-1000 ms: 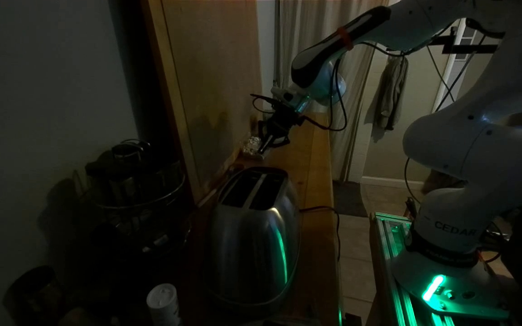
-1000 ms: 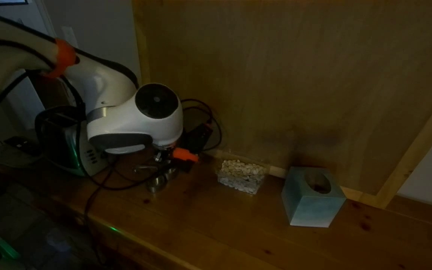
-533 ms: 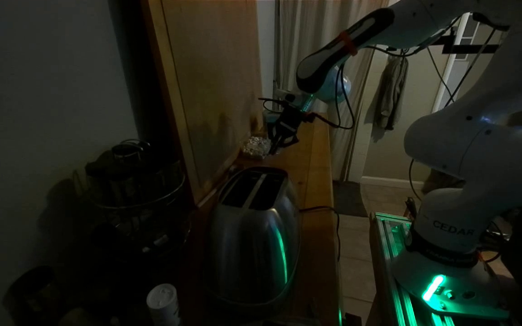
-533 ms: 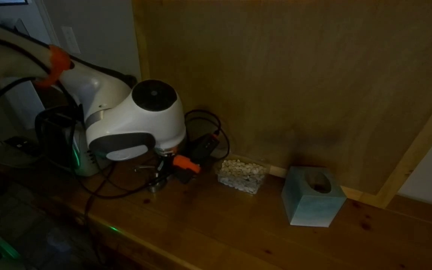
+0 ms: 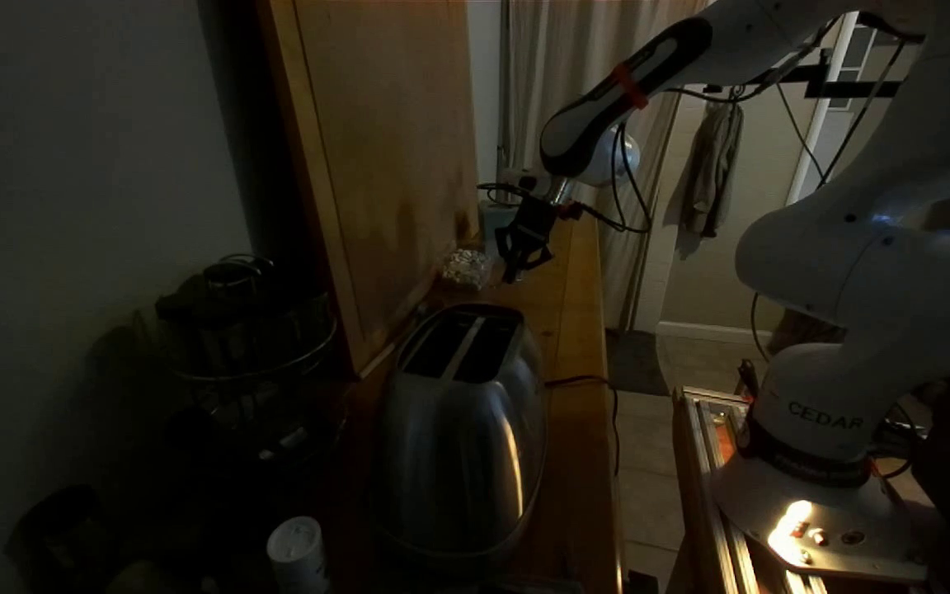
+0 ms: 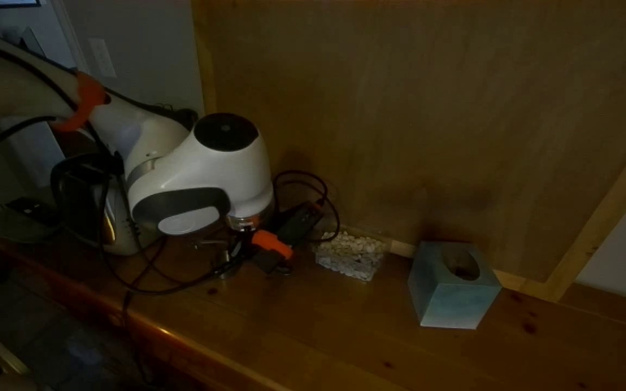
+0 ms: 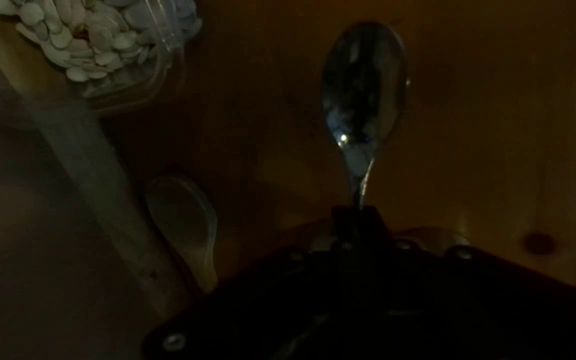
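While our gripper holds a metal spoon, it has moved away from the clear tub.

With the jaws closed on its handle, we see the spoon's bowl at the wrist view's top centre, the tub of pale seeds upper left, apart. A second ago the gripper overlapped the tub in an exterior view; now it stands to the right. Lower right there, the base light has turned from green to white: perhaps a pause, spoon secure.

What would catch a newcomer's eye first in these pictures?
Probably the glowing light low on the white robot arm, in a dim exterior view, then the shiny toaster on the counter. In the wrist view, the closed gripper holds a metal spoon, with a clear tub of pale, seed-like pieces at the upper left.
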Robot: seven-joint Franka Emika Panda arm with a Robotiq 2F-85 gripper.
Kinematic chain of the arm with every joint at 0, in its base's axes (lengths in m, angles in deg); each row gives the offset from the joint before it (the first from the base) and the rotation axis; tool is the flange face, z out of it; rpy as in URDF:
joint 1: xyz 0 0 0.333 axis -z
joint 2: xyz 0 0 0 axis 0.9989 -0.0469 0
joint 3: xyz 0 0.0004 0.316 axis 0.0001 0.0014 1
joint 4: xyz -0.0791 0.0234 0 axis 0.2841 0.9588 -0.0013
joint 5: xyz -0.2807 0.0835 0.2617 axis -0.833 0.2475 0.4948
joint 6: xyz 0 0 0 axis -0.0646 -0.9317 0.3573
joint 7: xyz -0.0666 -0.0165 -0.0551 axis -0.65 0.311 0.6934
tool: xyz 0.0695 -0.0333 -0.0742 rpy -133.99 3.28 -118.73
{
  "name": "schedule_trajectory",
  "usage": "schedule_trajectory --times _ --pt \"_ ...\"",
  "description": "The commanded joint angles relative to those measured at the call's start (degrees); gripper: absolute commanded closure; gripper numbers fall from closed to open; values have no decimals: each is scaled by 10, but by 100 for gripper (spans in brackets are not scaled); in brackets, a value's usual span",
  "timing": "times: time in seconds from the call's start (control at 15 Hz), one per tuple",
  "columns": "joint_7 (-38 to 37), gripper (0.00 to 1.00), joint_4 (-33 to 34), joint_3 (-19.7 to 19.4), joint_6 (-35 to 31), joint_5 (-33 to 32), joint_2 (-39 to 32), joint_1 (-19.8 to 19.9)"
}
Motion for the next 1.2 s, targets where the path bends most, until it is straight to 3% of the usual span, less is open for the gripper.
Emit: schedule_trajectory --times 0.0,0.47,1.0,1.07,1.13 --pt "2 98 7 -12 9 -1 4 -6" --pt "1 98 14 -61 20 -5 18 -32" --pt "-16 98 29 -163 23 -14 32 -122" --pt "-15 87 29 -174 25 -16 31 -134" --pt "-15 66 32 -185 28 -16 28 -146"
